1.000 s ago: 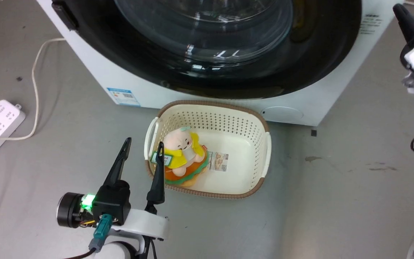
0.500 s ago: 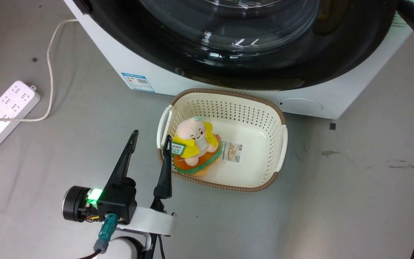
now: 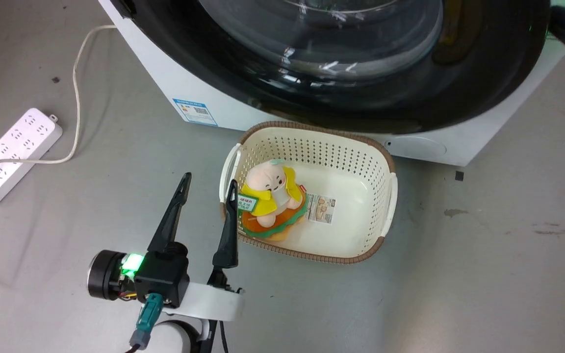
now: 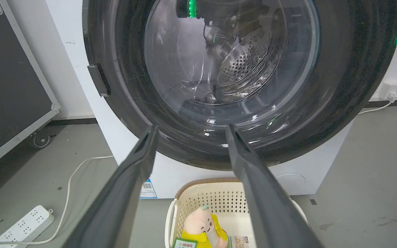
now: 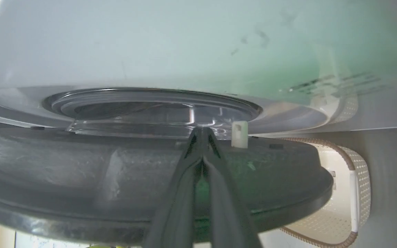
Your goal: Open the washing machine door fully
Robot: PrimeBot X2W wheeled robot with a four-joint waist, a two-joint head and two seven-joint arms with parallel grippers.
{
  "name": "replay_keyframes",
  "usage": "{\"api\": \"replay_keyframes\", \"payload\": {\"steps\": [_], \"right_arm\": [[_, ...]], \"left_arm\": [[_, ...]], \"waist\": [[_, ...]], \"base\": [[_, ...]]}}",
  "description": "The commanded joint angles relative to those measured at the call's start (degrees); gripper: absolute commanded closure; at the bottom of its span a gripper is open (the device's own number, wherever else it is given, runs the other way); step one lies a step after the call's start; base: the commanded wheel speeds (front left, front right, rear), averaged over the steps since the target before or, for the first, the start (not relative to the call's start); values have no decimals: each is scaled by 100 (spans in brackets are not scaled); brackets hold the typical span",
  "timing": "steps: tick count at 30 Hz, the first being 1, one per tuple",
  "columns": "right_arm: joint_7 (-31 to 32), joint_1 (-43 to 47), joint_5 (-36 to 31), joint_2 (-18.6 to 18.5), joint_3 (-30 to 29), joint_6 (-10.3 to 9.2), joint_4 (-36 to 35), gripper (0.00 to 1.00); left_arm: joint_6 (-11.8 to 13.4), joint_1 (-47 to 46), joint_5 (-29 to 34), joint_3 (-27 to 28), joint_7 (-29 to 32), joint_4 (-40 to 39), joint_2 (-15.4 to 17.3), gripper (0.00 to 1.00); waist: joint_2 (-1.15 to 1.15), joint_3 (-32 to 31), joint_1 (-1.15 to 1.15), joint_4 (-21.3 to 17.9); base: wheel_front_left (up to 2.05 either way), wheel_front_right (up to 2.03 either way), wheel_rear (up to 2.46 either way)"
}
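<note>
Slippage is the worry: the right gripper [image 5: 202,132] — jaws pressed shut, holding nothing — has its tips in the gap behind the washing machine door [image 5: 81,179], which stands ajar from the washing machine [image 5: 184,41]. Swinging wide, the door might strike the left gripper [image 3: 209,179], jaws spread empty beside the basket [image 3: 392,203].

The left gripper [image 3: 210,179] has two long, tapering black fingers [image 3: 169,220] set in a boxy black housing [image 3: 157,277]. A small light [image 3: 133,262] glows green on that housing, beside a short black cylinder [image 3: 100,282] with a pale rim. A teal plug [image 3: 146,311] sits below, with thin red and yellow wires [image 3: 124,294] next to it, and a smooth white bracket [image 3: 209,306] curves off over black cables [image 3: 221,338]. The right gripper [image 5: 202,132] has matte dark-grey fingers [image 5: 177,206] that are broad at the base and fine at the tips.
</note>
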Motion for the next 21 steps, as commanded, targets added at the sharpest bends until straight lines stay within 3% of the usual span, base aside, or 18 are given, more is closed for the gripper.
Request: {"api": "replay_keyframes", "payload": {"steps": [1, 9, 21], "right_arm": [[154, -91, 128, 116, -40, 12, 128, 100], [857, 275, 346, 312, -253, 12, 152, 100], [1442, 1671, 407, 769, -126, 12, -607, 100]], "left_arm": [[31, -84, -36, -37, -57, -17, 21, 0], [42, -14, -31, -63, -153, 1, 80, 0], [0, 329, -36, -8, -156, 96, 180, 0]], "waist": [[0, -44, 0, -6], [0, -379, 0, -17], [0, -1168, 0, -147]], "base": [[0, 0, 0], [0, 0, 0], [0, 0, 0]]}}
